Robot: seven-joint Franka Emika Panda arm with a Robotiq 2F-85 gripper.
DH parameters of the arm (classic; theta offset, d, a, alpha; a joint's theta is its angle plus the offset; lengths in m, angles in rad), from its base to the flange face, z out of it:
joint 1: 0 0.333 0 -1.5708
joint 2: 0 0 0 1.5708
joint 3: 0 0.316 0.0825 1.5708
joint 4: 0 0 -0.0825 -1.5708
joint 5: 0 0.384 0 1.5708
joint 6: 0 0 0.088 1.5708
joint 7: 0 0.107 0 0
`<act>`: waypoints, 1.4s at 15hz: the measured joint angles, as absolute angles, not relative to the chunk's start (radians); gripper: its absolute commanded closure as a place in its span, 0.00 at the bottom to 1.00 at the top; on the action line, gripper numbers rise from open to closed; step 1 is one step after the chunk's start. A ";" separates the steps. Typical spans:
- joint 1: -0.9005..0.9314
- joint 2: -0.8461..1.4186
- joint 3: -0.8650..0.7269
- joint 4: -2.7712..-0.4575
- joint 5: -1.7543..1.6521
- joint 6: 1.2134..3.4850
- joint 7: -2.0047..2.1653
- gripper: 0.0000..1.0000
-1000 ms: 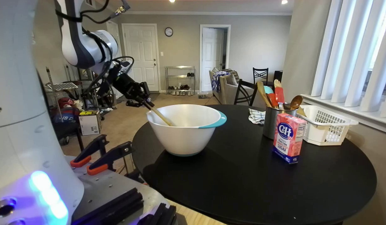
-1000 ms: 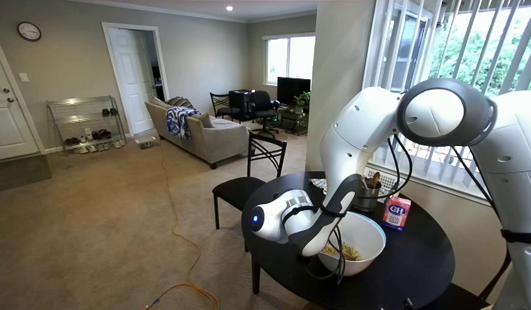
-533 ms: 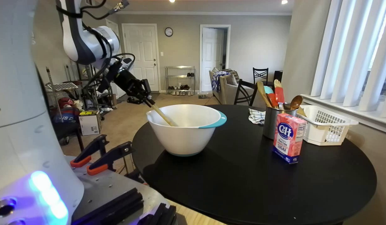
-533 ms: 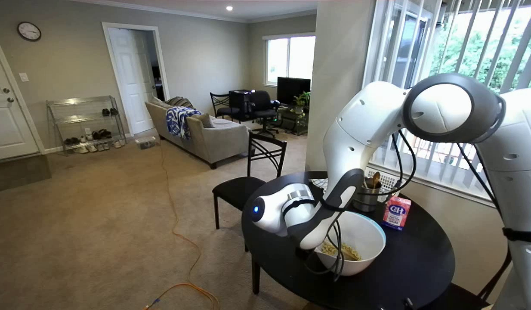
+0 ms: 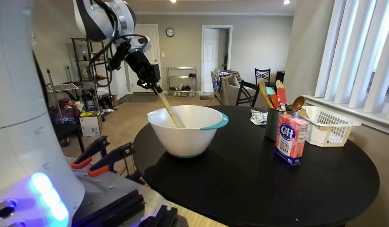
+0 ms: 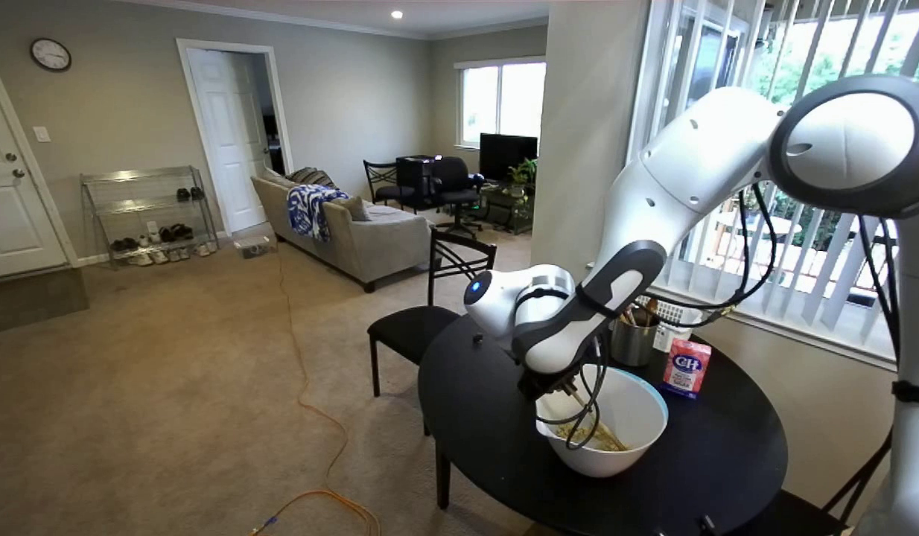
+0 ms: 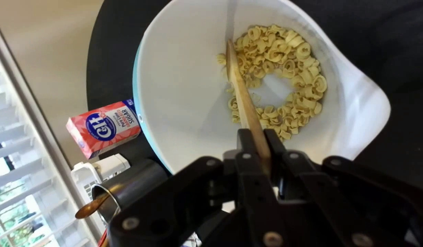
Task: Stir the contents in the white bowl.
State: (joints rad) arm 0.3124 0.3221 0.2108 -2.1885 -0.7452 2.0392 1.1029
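The white bowl (image 5: pixel 185 142) stands on the black round table, and also shows in an exterior view (image 6: pixel 642 413) and the wrist view (image 7: pixel 184 75). Dry curled pasta (image 7: pixel 276 51) lies in a ring on its floor, with a bare patch in the middle. My gripper (image 7: pixel 260 139) is shut on the handle of a wooden spoon (image 7: pixel 244 99). In an exterior view my gripper (image 5: pixel 156 89) is above the bowl's spout side, and the spoon (image 5: pixel 170 108) slants down into the bowl. The spoon's head rests at the pasta's edge. Its lower end is hidden by the bowl wall there.
A red sugar carton (image 5: pixel 291 138) stands right of the bowl. Behind it are a metal utensil holder (image 5: pixel 271 124), a white slatted basket (image 5: pixel 327 126) and a cloth (image 5: pixel 259 117). Arm cables (image 6: pixel 597 406) hang over the bowl. A chair (image 6: pixel 422 327) stands beside the table.
My arm and gripper have risen and moved toward the bowl. The spoon stands steeper, with its lower end still inside the bowl. The bowl has stayed in place.
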 measured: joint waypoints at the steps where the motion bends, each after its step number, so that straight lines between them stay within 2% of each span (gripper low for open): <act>1: 0.294 0.297 0.206 -2.205 -0.713 2.069 1.102 0.94; 5: 0.248 0.248 0.179 -2.245 -0.556 2.186 1.099 0.94; 20: 0.226 0.162 0.100 -2.300 -0.258 2.247 1.247 0.94; 21: 0.227 0.162 0.101 -2.301 -0.260 2.249 1.262 0.88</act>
State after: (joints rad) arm 0.2274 0.1620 0.1010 -2.3008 -0.2598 2.2494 1.2619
